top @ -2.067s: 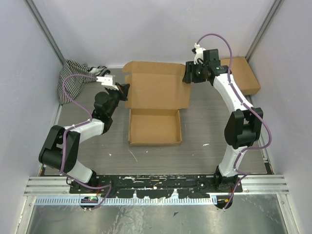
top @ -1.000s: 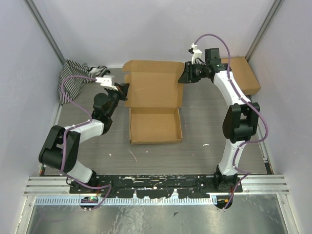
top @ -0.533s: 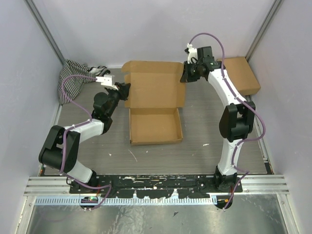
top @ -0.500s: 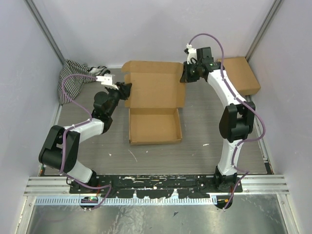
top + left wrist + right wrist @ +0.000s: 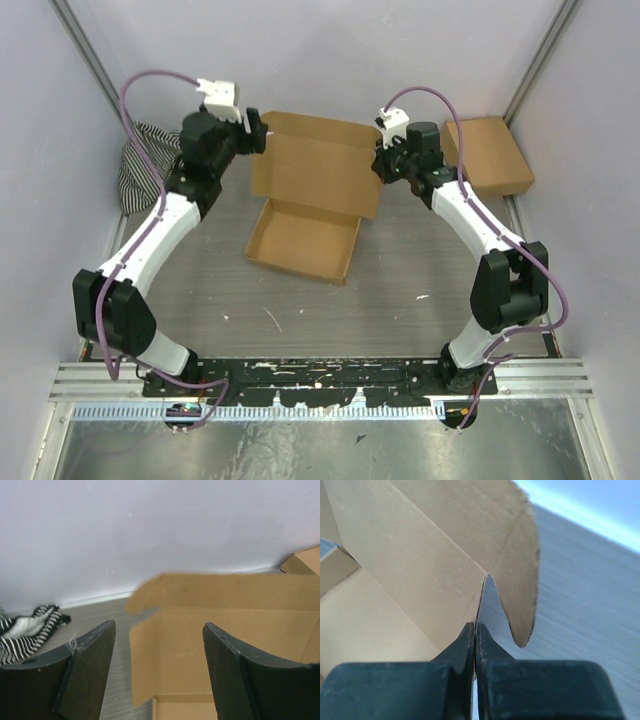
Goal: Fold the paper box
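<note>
The paper box lies skewed mid-table, its shallow tray toward me and its lid raised behind it. My right gripper is shut on the lid's right edge; in the right wrist view its jaws pinch thin cardboard beside a rounded side flap. My left gripper hangs open at the lid's back left corner. In the left wrist view the lid and its left flap show beyond the spread fingers, with nothing between them.
A smaller ready-made cardboard box sits at the back right. A black-and-white striped cloth lies by the left wall, and it shows low left in the left wrist view. Walls close in on three sides.
My left gripper opened, let go of the lid's left flap and rose toward the back. My right gripper shut on the lid's right edge. The box swung, its tray now skewed left.
</note>
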You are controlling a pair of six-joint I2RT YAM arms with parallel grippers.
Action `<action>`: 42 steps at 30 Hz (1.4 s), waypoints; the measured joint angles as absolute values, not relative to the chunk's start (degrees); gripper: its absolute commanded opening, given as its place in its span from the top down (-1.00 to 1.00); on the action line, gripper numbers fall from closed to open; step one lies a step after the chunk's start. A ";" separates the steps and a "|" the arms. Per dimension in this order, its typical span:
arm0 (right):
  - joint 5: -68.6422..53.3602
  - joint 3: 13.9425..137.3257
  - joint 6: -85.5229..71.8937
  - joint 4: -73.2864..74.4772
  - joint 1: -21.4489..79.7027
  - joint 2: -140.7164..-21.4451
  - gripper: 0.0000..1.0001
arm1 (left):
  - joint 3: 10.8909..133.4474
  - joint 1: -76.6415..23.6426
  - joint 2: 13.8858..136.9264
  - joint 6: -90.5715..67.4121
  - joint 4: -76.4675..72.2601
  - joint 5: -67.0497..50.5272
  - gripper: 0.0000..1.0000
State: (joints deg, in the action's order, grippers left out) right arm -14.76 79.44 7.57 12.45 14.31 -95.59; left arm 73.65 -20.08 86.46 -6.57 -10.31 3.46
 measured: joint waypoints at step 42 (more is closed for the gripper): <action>-14.83 79.81 21.10 7.31 14.76 -93.36 0.98 | 103.61 -15.92 107.46 -1.58 33.61 -8.14 -0.01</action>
